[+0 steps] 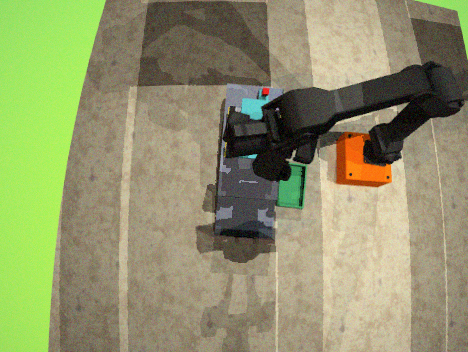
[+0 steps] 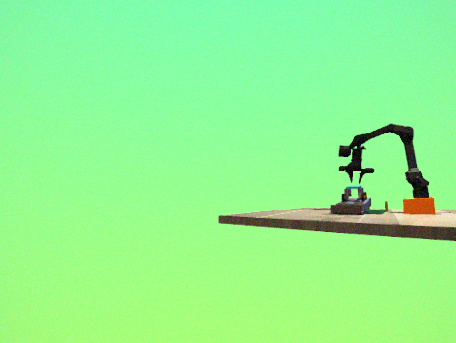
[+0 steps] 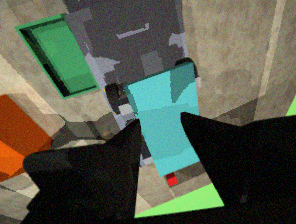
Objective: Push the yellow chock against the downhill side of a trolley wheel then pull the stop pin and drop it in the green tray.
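Observation:
The trolley, with a turquoise top [image 1: 252,106] [image 2: 354,187] [image 3: 160,97], stands on the grey ramp [image 1: 247,190] [image 2: 345,209] [image 3: 132,15]. The stop pin's red head [image 1: 265,91] [image 3: 171,179] shows just beyond the trolley's uphill end. My gripper [image 2: 355,182] [image 3: 160,120] is partly open and empty, pointing down above the trolley's top. The chock [image 2: 386,206] shows as a small orange-yellow upright shape, apart from the ramp; it is hidden in the top view and not seen in the wrist view. The green tray [image 1: 290,192] [image 2: 375,211] [image 3: 70,57] lies beside the ramp, with nothing seen in it.
The arm's orange base block [image 1: 350,165] [image 2: 419,206] [image 3: 12,135] stands on the same side of the ramp as the tray. The arm [image 1: 370,95] [image 2: 372,134] reaches across from it and hides part of the trolley and ramp in the top view.

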`<state>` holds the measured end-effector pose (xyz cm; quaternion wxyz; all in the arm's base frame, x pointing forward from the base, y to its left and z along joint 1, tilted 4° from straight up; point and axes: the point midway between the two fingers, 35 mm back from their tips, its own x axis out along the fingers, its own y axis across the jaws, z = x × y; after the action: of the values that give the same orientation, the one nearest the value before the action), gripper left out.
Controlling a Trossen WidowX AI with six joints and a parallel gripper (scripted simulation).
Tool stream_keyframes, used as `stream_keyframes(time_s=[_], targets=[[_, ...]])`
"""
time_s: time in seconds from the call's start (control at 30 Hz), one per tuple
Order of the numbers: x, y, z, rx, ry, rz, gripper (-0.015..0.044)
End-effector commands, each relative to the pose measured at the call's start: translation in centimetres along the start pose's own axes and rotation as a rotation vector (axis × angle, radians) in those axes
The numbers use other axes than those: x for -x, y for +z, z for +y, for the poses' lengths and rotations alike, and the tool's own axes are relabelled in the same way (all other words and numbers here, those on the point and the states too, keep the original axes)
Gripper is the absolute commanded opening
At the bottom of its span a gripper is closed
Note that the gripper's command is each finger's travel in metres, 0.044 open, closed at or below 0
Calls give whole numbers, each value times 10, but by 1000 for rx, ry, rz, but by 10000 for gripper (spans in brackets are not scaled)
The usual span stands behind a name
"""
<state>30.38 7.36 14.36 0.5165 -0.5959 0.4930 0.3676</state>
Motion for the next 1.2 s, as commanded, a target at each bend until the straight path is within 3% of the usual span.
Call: stream_keyframes(time_s=[0.0, 0.53, 1.17], targets=[[2, -13, -1, -6, -15, -25, 190], [-4, -112, -8, -145, -112, -30, 190], [-47, -175, 98, 148, 138, -127, 190]])
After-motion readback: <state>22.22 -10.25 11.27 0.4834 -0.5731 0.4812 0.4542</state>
